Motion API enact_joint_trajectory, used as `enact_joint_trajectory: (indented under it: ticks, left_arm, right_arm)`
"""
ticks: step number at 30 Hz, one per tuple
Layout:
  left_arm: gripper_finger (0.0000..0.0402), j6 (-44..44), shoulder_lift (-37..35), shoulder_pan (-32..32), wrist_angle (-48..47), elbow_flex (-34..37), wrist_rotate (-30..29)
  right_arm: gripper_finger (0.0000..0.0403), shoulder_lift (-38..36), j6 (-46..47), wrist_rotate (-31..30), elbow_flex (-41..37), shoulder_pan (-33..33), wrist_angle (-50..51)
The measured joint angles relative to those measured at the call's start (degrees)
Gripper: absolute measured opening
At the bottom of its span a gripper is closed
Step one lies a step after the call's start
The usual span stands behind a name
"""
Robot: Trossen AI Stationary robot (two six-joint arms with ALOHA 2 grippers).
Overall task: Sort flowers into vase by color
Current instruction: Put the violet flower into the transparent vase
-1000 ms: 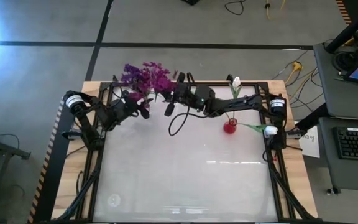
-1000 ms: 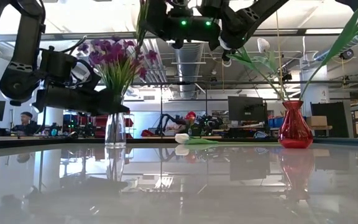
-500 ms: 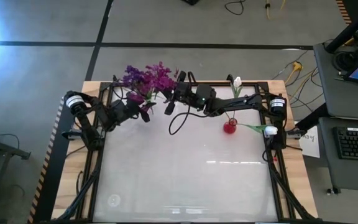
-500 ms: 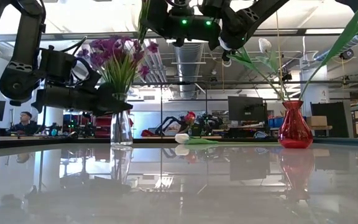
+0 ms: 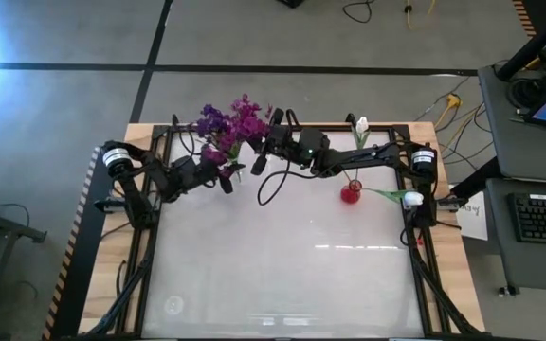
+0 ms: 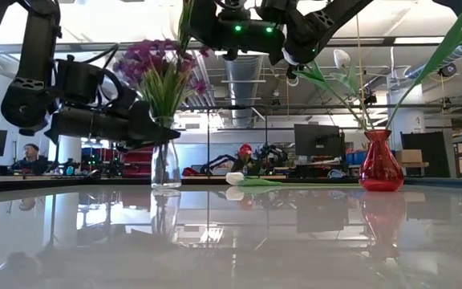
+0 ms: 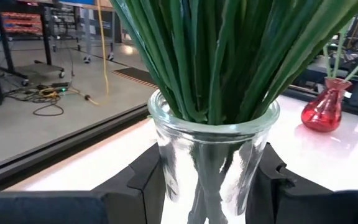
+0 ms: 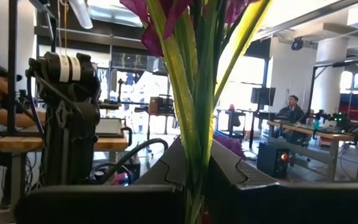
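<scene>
A clear glass vase (image 6: 165, 164) full of purple blossom clusters (image 5: 233, 123) on green stems (image 7: 210, 56) stands at the table's far left, between the fingers of my left gripper (image 5: 224, 176). My right gripper (image 5: 262, 157) hangs just right of that bunch, shut on one purple flower's green stem (image 8: 194, 143). A red vase (image 5: 352, 193) to the right holds white tulip buds (image 5: 360, 124) on long stems. One more white tulip (image 6: 235, 178) lies flat on the table between the vases. My left gripper pinches the glass vase's body below its rim (image 7: 166, 155), one finger (image 7: 143, 180) on each side, reaching in level from the table's left. The vase stands upright, with its base at the table top. My right gripper is shut on the purple flower's stem (image 8: 196, 165), its fingers (image 8: 241, 171) lying across it. It comes in from the table's right, above the table. The stem stands roughly upright in the hold, blossoms above.
A black cable (image 5: 268, 194) loops below the right arm. The wide glossy table (image 5: 282, 275) stretches toward the near edge. Beyond the far edge is a workshop with desks, monitors and seated people (image 8: 288, 109).
My left gripper has moved toward the table's right with the glass vase, bringing it upright and closer to my right gripper and the stem it holds. The purple bunch has shifted right with the vase. The right arm has kept still.
</scene>
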State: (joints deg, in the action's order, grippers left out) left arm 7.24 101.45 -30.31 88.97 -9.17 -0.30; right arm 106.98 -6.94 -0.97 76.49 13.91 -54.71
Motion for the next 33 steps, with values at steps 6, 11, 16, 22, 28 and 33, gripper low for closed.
enact_joint_trajectory:
  ticks: [6,11,16,22,28,33]
  left_arm:
    - [0.0139,-0.04,0.04,0.97,0.23,-1.21,-0.49]
    - [0.0139,-0.27,-0.01,0.95,0.54,-1.21,-2.0]
    - [0.0139,-2.55,-0.04,1.93,0.85,-1.21,-2.03]
    - [0.0139,-4.66,-0.6,3.32,0.87,-1.27,-2.08]
    - [0.0139,-4.78,-2.22,3.33,1.03,-1.3,-2.37]
    - [0.0139,-4.86,-2.7,3.37,0.95,-1.31,-3.69]
  right_arm:
    - [0.0022,0.0,0.35,0.02,-0.13,0.0,2.53]
    - [0.0022,0.0,0.33,0.0,-0.15,0.0,4.72]
    - [0.0022,0.0,0.33,0.02,-0.2,0.0,5.17]
    - [0.0022,0.0,0.34,0.04,-0.2,0.0,6.81]
    - [0.0022,-0.02,-0.52,0.09,-0.2,0.0,11.02]
    - [0.0022,-0.02,-0.52,0.07,-0.2,0.0,12.42]
